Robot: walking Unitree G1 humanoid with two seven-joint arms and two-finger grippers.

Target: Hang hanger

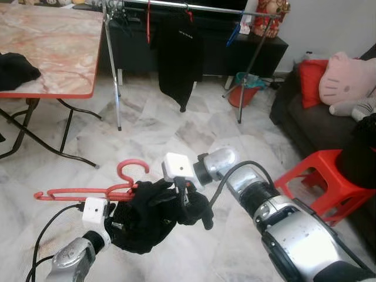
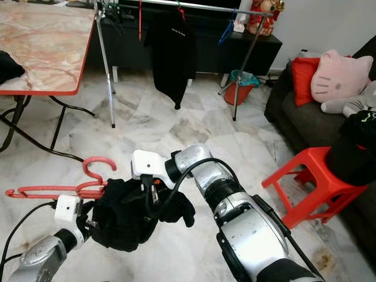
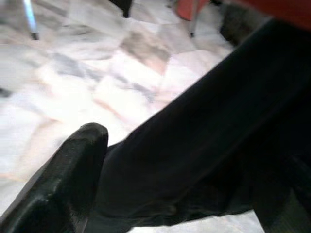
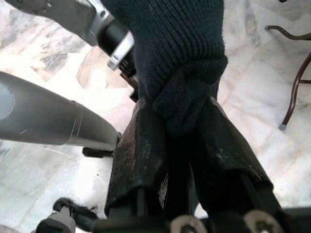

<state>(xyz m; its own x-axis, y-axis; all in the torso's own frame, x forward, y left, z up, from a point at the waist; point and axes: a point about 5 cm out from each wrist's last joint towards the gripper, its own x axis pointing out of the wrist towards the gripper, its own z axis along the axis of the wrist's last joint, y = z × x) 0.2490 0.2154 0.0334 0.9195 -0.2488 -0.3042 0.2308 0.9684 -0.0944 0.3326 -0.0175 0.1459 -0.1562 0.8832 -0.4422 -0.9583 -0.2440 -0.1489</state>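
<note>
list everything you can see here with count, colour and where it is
hanger: 1, red, held low over the floor at the robot's left
garment: 1, black, bunched on the hanger between both hands
drying rack: 1, silver, ahead, black clothes hanging on it
table: 1, marble-pattern top, red edge, far left
stool: 1, red, right
sofa: 1, dark, right, holding cushions
bucket: 1, red, behind the rack
left hand: 1, black, around the garment
right hand: 1, black, pinching the garment

Red hanger [image 1: 88,189] level above floor, draped with black knit garment [image 1: 147,217].
</note>
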